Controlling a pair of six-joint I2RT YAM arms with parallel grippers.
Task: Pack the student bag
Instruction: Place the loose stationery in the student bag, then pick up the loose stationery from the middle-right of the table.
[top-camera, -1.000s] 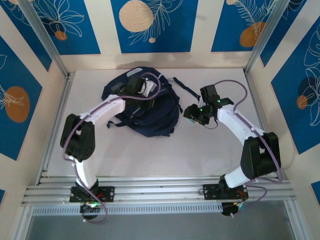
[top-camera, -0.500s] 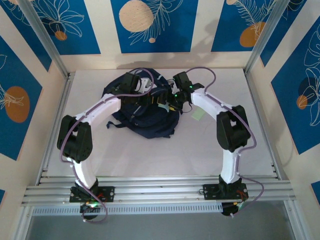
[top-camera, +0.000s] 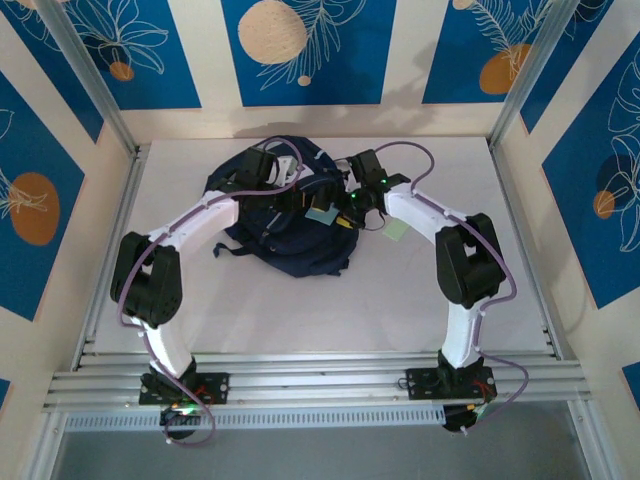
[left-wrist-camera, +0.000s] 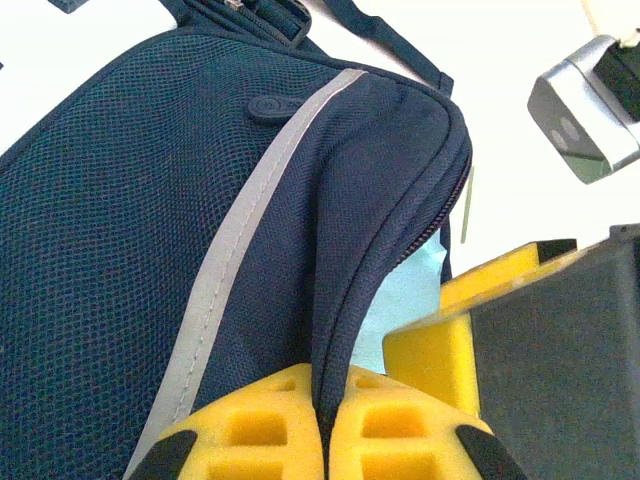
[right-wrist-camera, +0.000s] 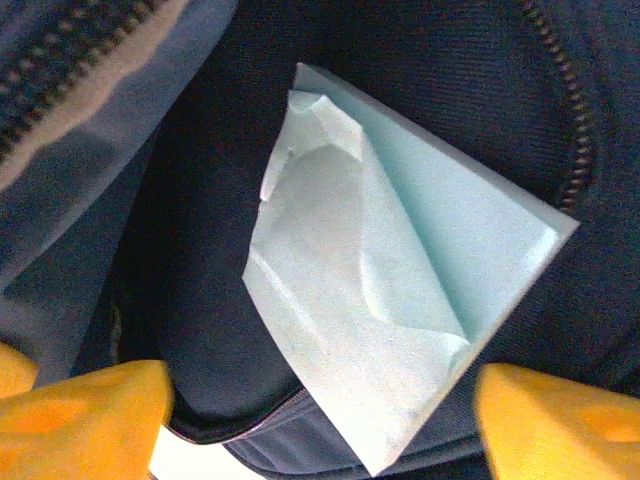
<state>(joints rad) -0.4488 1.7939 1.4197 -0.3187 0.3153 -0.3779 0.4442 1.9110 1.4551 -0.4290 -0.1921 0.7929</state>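
Your student bag (top-camera: 300, 250) lies on the table (top-camera: 250, 310), toward the far side and a little left of centre. The left jaws are pinched shut on a fold of its navy fabric, beside the zip and the grey stripe (left-wrist-camera: 215, 300). In the bag's open pocket rests a pale blue paper pad (right-wrist-camera: 400, 300) with its top sheet curled up. The right jaws stand open over it, with yellow fingertips (right-wrist-camera: 80, 420) spread wide to either side. A pale green pad (top-camera: 397, 229) lies on the table just right of the bag.
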